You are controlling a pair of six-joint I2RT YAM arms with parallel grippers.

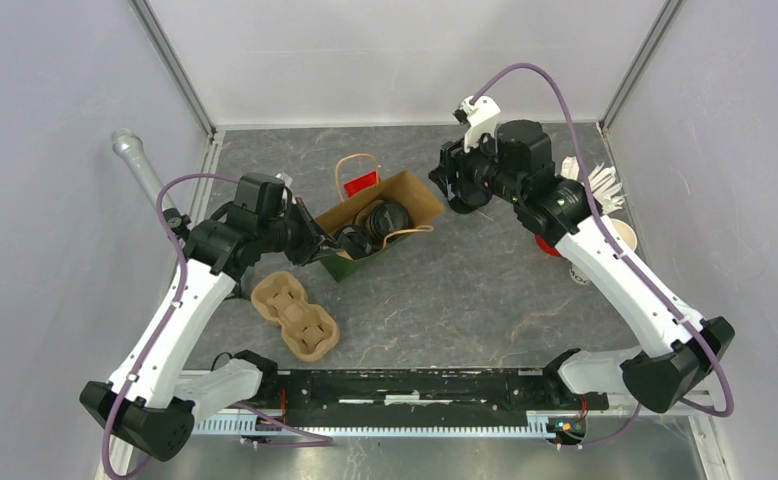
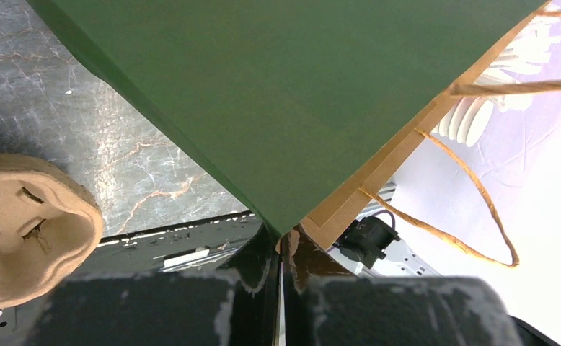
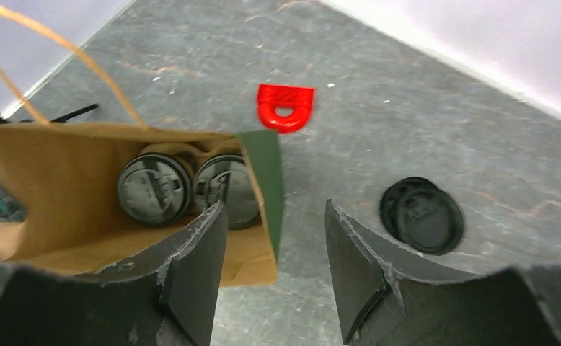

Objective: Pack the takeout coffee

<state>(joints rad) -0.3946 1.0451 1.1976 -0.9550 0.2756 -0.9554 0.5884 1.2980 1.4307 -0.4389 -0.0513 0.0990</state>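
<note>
Two takeout coffee cups with black lids (image 3: 153, 189) (image 3: 227, 189) stand side by side inside a paper bag (image 1: 405, 192), green outside and brown inside, at the table's middle. They show as dark lids in the top view (image 1: 378, 220). My left gripper (image 1: 317, 243) is shut on the bag's near-left edge; in the left wrist view the fingers (image 2: 263, 267) pinch the green wall (image 2: 299, 94). My right gripper (image 3: 274, 216) is open and empty, hovering just above the bag's right end (image 1: 449, 188).
A cardboard cup carrier (image 1: 295, 315) lies near left of the bag. A red clip (image 3: 285, 107) lies behind the bag. Loose black lids (image 3: 422, 215) lie right of the bag. A red cup (image 1: 548, 244) with white sticks (image 1: 595, 185) and unlidded cups (image 1: 622, 237) stand at the right.
</note>
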